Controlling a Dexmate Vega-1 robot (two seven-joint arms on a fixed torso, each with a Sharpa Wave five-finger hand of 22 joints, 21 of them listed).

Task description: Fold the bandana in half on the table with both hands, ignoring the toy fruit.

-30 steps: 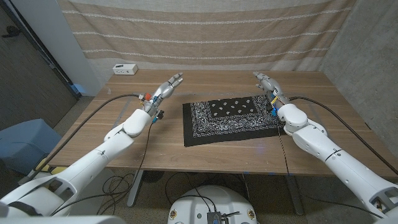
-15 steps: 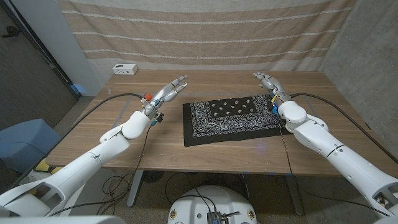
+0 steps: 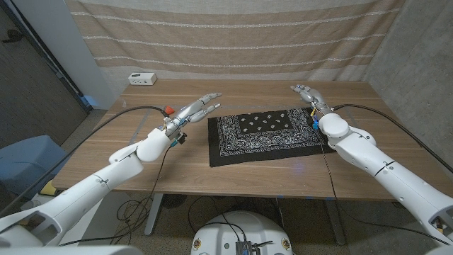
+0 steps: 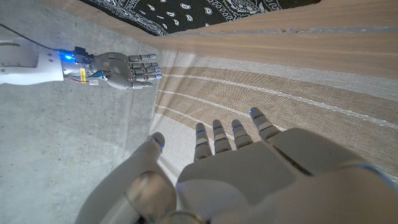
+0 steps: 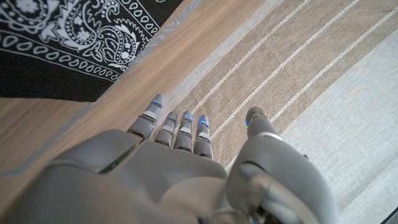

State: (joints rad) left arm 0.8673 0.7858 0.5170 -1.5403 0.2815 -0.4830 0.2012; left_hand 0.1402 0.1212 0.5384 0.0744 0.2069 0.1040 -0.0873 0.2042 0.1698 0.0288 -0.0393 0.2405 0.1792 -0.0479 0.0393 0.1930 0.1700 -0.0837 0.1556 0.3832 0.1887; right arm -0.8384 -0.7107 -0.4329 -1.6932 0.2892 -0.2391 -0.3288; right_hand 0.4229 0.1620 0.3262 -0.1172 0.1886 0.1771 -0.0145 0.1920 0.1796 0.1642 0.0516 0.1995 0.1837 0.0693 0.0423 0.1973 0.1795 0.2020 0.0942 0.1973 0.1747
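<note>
Bandana (image 3: 265, 134) lies spread on the table (image 3: 141, 163), black with white paisley, already a folded rectangle, its near edge toward the robot. Left hand (image 3: 199, 106) hangs above the wood just off the cloth's far left corner, fingers (image 3: 212, 97) straight and slightly apart, holding nothing. Right hand (image 3: 309, 95) sits beyond the far right corner, fingers extended, a little spread, empty too. Neither touches the cloth. White box (image 3: 142, 78) at the table's far left edge. Striped curtain (image 3: 233, 35) behind.
</note>
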